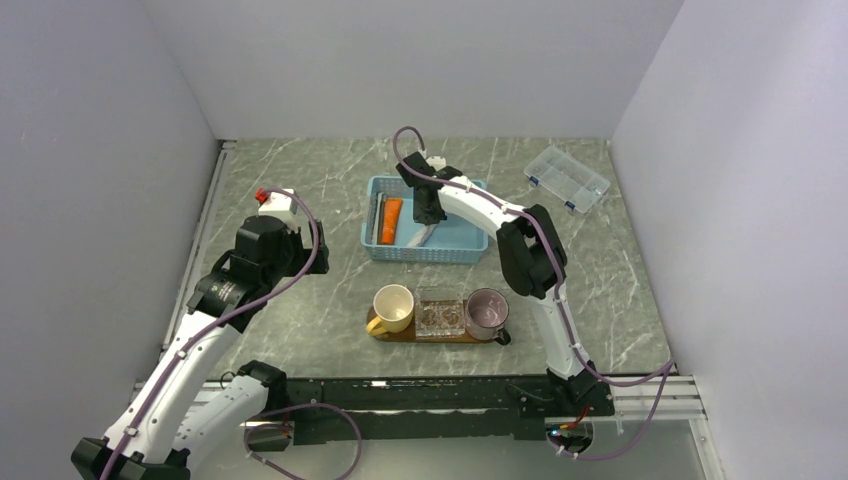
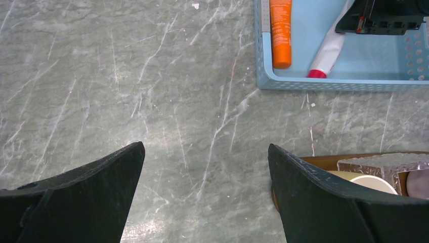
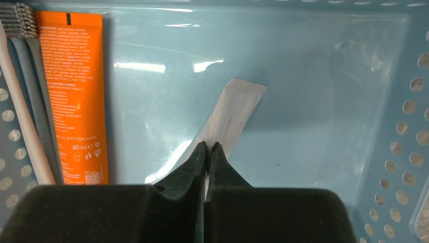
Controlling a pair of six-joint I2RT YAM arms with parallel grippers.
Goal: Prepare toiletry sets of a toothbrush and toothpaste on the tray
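The white-silver toothpaste lies slanted in the blue basket, and my right gripper is shut on it, the flat crimped end sticking out past the fingertips. Its red-capped end shows in the left wrist view. The orange toothpaste lies along the basket's left side, with the grey toothbrush and the whitish toothbrush beside it. The brown wooden tray sits nearer the arms. My left gripper is open and empty above bare table, left of the tray.
On the tray stand a cream cup, a clear glass holder and a purple cup. A clear compartment box lies at the back right. Grey walls enclose the marble table on three sides.
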